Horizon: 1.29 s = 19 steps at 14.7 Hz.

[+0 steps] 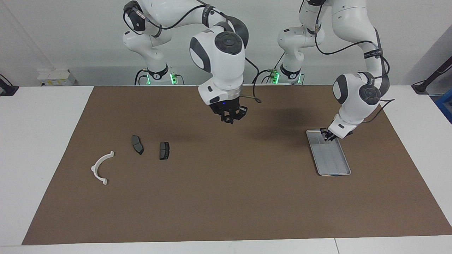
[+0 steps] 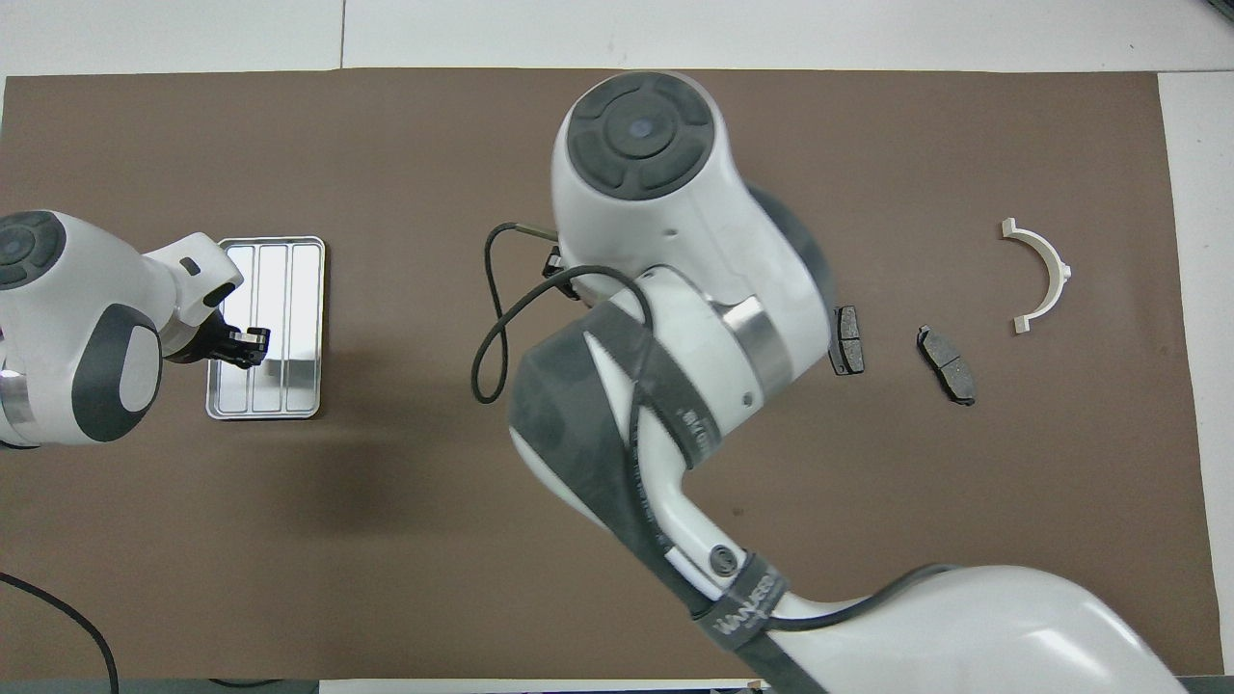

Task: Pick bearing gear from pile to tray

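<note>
Left hand over the tray, right hand raised mid-tabletop.

I see the tray (image 1: 328, 152) near the left arm's end of the tabletop, its long axis running from the robots' edge outward. My left hand (image 1: 327, 135) hangs over its robot-side end; I cannot tell its finger state. My right hand (image 1: 231, 116), also unreadable, hangs over the tabletop's middle. The pile (image 1: 136, 155) lies toward the right arm's end.

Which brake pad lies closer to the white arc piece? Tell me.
The brake pad lying at a slant, next to the white arc piece. The other brake pad sits square, more toward the table's middle, with the slanted one between it and the arc.
</note>
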Motion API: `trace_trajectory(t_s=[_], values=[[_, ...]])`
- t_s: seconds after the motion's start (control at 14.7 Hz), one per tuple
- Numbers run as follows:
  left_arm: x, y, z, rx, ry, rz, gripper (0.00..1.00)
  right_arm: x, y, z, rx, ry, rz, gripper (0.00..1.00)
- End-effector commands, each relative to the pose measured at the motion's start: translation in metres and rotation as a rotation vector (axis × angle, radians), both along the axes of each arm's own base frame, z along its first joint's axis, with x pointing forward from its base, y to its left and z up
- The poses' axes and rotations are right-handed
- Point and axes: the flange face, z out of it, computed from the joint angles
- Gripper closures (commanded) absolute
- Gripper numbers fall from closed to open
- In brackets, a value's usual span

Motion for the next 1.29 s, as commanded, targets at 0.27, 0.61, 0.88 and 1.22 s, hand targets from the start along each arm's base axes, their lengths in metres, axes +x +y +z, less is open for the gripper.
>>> trace_trajectory(t_s=[0.27, 0.61, 0.88, 1.22], values=[[-0.035, -0.003, -0.012, -0.058, -0.072, 0.036, 0.79, 0.008, 0.076, -0.148, -0.014, -0.098, -0.081, 1.0], [-0.04, -0.002, -0.015, -0.058, -0.083, 0.035, 0.77, 0.014, 0.074, -0.192, -0.034, -0.115, -0.068, 1.0], [-0.041, -0.001, -0.017, -0.058, -0.089, 0.033, 0.7, 0.013, 0.071, -0.2, -0.04, -0.124, -0.06, 1.0], [-0.037, -0.005, -0.016, -0.059, -0.114, 0.036, 0.37, 0.016, 0.064, -0.198, -0.061, -0.115, -0.065, 0.0]])
